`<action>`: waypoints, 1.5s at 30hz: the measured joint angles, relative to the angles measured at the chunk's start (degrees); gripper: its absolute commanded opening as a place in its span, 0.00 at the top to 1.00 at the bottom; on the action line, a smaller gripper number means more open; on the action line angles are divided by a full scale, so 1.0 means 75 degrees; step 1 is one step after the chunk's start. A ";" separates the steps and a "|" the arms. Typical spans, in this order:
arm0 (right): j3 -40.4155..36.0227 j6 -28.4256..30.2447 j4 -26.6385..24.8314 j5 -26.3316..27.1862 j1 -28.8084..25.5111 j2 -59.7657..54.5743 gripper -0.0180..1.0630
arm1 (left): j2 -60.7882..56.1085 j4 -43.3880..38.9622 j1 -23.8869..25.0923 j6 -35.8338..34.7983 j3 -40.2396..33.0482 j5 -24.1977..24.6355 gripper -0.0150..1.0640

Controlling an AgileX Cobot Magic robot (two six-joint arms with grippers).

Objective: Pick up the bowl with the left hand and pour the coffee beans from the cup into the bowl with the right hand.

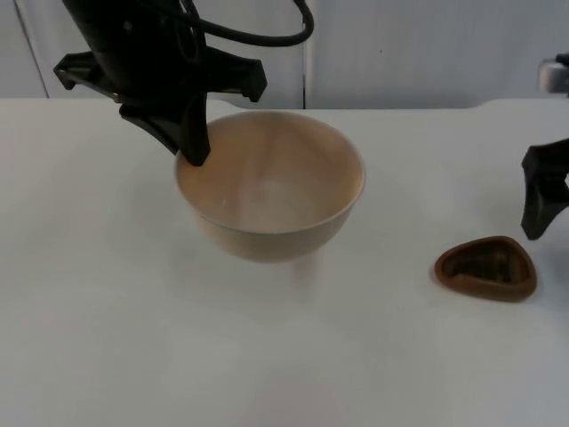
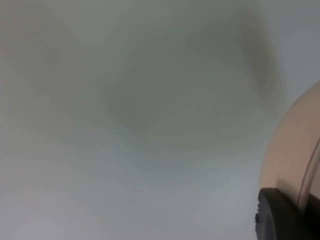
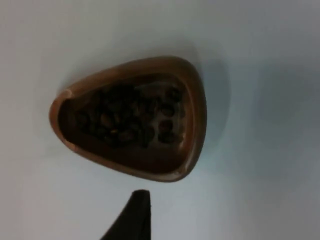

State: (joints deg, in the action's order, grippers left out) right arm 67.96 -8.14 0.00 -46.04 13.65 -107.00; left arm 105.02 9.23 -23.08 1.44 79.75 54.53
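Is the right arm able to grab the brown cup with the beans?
Probably yes. The right gripper hangs just beside the cup, with bare table around it and nothing between them.

The left arm reaches down from the upper left, its left hand (image 1: 188,142) clamped on the near-left rim of the bowl (image 1: 271,187) and holding it raised above the bench (image 1: 133,311); one black fingertip (image 2: 282,215) presses against the bowl's outer wall. The right hand (image 1: 542,200) hangs at the far right edge, fingers pointing down, just above and beside the cup (image 1: 487,267).
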 measured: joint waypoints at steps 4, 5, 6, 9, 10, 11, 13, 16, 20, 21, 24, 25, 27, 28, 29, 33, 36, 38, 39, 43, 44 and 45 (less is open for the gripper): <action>0.0000 -0.0136 0.0143 0.0075 0.0000 -0.0231 0.12 | 0.0000 0.0000 0.0000 0.0000 0.0000 0.0000 0.99; 0.0000 -0.0151 0.0173 0.0137 0.0000 -0.0327 0.12 | 0.0000 0.0000 0.0000 0.0000 0.0000 0.0000 0.99; 0.0000 -0.0151 0.0170 0.0197 0.0000 -0.0419 0.13 | 0.0000 0.0000 0.0000 0.0000 0.0000 0.0000 0.99; 0.0000 -0.0163 0.0170 0.0469 0.0000 -0.0602 0.14 | 0.0000 0.0000 0.0000 0.0000 0.0000 -0.0014 0.99; 0.0000 -0.0163 0.0170 0.0469 0.0000 -0.0602 0.15 | 0.0000 0.0000 0.0000 0.0000 0.0000 -0.0014 0.99; 0.0000 -0.0163 0.0170 0.0566 0.0000 -0.0638 0.15 | 0.0000 0.0000 0.0000 0.0000 0.0000 -0.0014 0.99; 0.0003 -0.0163 0.0170 0.0809 0.0000 -0.0675 0.15 | 0.0000 0.0000 0.0000 0.0000 0.0000 -0.0014 0.99; 0.0003 -0.0180 0.0194 0.0988 0.0069 -0.0688 0.15 | 0.0000 0.0000 0.0000 0.0000 0.0000 -0.0014 0.99; 0.0003 -0.0481 0.0565 0.1097 0.0275 -0.0688 0.15 | 0.0000 0.0000 0.0000 0.0000 0.0000 -0.0029 0.99; 0.0003 -0.0697 0.0725 0.1133 0.0337 -0.0688 0.15 | 0.0000 0.0015 0.0000 0.0000 0.0000 -0.0029 0.99; 0.0003 -0.0956 0.0955 0.1148 0.0378 -0.0688 0.15 | 0.0000 0.0015 0.0000 0.0000 0.0000 -0.0029 0.99; 0.0003 -0.1051 0.1031 0.1135 0.0378 -0.0688 0.15 | 0.0000 0.0015 0.0000 0.0000 0.0000 -0.0029 0.99; 0.0003 -0.1119 0.1082 0.1121 0.0378 -0.0688 0.17 | 0.0000 0.0015 0.0000 0.0000 0.0000 -0.0046 0.99; 0.0003 -0.1119 0.1082 0.1121 0.0378 -0.0688 0.17 | 0.0000 0.0015 0.0000 0.0000 0.0000 -0.0046 0.99; 0.0003 -0.1117 0.1085 0.1121 0.0378 -0.0703 0.17 | 0.0000 0.0015 0.0000 0.0000 0.0000 -0.0046 0.99; 0.0003 -0.1143 0.1115 0.1121 0.0391 -0.0850 0.18 | 0.0000 0.0029 0.0000 0.0000 0.0000 -0.0046 0.99; 0.0016 -0.1156 0.1040 0.1121 0.0391 -0.1213 0.19 | 0.0000 0.0045 0.0000 0.0000 0.0000 -0.0059 0.99; 0.0016 -0.1156 0.1018 0.1135 0.0391 -0.1268 0.22 | 0.0000 0.0045 0.0000 0.0000 0.0000 -0.0057 0.99; 0.0016 -0.1156 0.1004 0.1177 0.0391 -0.1324 0.22 | 0.0000 0.0045 0.0000 0.0000 0.0000 -0.0057 0.99; 0.0016 -0.1156 0.0998 0.1242 0.0391 -0.1432 0.22 | 0.0000 0.0045 0.0000 0.0000 0.0000 -0.0057 0.99; 0.0016 -0.1156 0.0998 0.1242 0.0391 -0.1432 0.23 | 0.0000 0.0045 0.0000 0.0000 0.0000 -0.0057 0.99; 0.0016 -0.1156 0.0986 0.1258 0.0391 -0.1452 0.23 | 0.0000 0.0045 0.0000 0.0000 0.0000 -0.0057 0.99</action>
State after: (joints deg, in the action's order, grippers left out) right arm 68.08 -16.81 7.40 -36.61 16.58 -117.89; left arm 105.02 9.57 -23.08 1.44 79.75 54.10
